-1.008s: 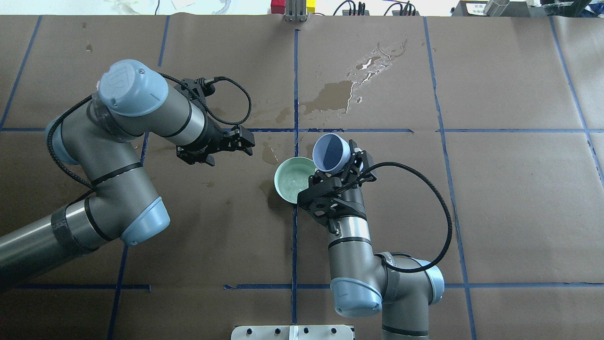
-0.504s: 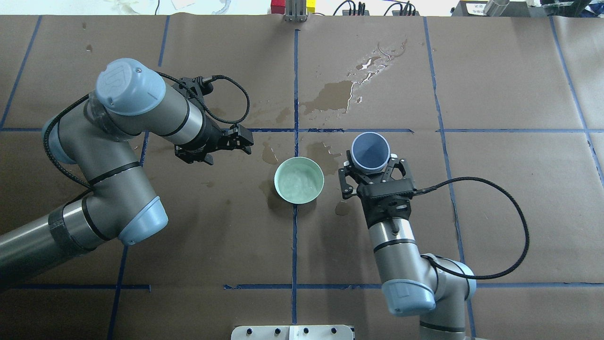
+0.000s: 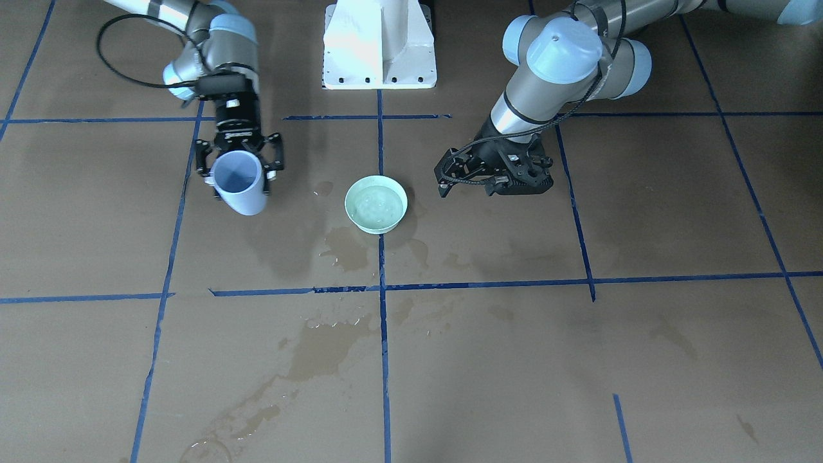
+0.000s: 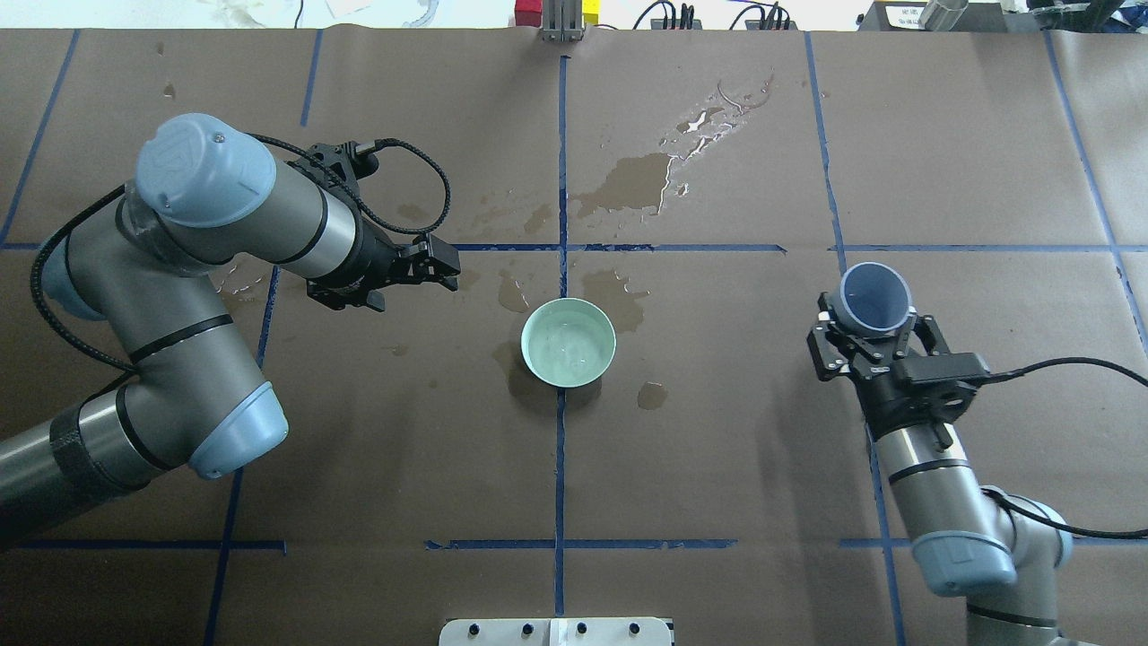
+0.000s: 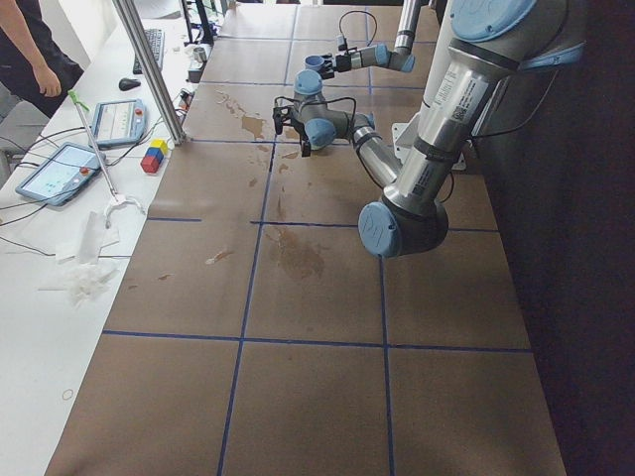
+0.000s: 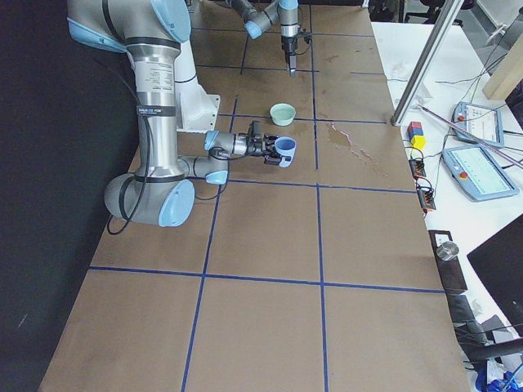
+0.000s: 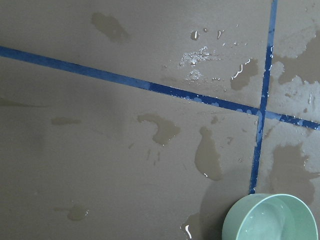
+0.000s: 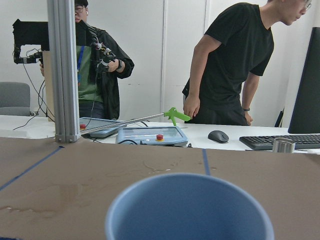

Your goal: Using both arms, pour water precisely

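My right gripper (image 4: 870,316) is shut on a light blue cup (image 4: 870,299) and holds it mouth up, well to the right of the bowl. The cup also shows in the front view (image 3: 239,183) and fills the bottom of the right wrist view (image 8: 189,210). A mint green bowl (image 4: 569,342) with water in it stands at the table's middle, also seen in the front view (image 3: 376,204) and the left wrist view (image 7: 270,220). My left gripper (image 4: 451,269) is empty, looks open, and hangs left of the bowl, apart from it (image 3: 442,181).
Water puddles lie on the brown paper beyond the bowl (image 4: 637,179) and beside it (image 4: 652,395). Blue tape lines (image 4: 561,179) cross the table. The white pedestal (image 3: 379,45) stands at the robot's side. Two operators (image 8: 235,60) stand past the far edge.
My right arm swung the blue cup from a tilt over the bowl away to the right and turned it mouth up. My left arm drew back a little to the left.
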`<control>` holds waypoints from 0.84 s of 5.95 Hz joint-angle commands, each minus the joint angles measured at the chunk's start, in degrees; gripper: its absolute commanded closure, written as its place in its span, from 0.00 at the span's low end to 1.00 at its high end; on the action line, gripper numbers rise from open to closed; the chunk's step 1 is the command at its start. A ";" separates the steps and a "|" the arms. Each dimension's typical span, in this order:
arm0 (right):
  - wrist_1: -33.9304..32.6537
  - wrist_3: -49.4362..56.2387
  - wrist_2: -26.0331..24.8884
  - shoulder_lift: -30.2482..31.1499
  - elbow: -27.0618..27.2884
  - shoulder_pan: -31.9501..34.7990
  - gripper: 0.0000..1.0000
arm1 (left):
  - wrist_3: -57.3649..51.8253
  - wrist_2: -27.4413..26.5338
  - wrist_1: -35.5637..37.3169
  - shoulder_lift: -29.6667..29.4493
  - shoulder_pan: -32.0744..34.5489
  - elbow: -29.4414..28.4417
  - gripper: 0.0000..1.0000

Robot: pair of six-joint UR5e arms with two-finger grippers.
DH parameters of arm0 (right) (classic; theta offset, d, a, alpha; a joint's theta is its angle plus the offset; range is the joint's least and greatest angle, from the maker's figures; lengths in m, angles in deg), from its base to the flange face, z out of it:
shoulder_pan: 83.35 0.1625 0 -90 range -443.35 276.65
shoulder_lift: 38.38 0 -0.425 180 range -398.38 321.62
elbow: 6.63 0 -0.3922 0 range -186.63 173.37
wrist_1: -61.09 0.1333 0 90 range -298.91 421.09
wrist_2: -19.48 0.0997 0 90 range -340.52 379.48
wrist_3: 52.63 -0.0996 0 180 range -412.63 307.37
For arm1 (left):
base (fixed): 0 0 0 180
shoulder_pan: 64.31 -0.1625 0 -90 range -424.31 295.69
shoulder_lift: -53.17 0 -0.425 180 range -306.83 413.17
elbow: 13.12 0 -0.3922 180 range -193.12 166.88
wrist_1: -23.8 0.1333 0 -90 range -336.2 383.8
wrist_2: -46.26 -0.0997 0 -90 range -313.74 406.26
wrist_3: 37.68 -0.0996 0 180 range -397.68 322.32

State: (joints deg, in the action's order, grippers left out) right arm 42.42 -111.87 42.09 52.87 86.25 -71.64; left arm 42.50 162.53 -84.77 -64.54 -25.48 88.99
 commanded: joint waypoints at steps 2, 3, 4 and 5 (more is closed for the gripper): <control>4.34 -9.28 2.86 10.58 -1.73 4.71 0.90 | 0.15 -0.52 0.02 0.55 -0.07 0.55 0.01; 4.87 -12.88 3.14 11.48 -5.30 5.16 0.89 | 0.24 -0.52 0.11 0.55 -0.07 0.81 0.00; 10.27 -12.74 3.05 11.75 -9.43 5.43 0.89 | 0.24 -0.61 0.19 0.64 -0.07 0.81 0.00; 11.80 -12.31 2.88 11.15 -11.47 5.26 0.89 | 0.15 -0.61 0.20 0.55 -0.16 0.81 0.00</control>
State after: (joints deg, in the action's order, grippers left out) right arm 51.96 -124.22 45.07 64.24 77.29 -66.39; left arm 42.71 161.94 -84.60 -63.95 -25.59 89.77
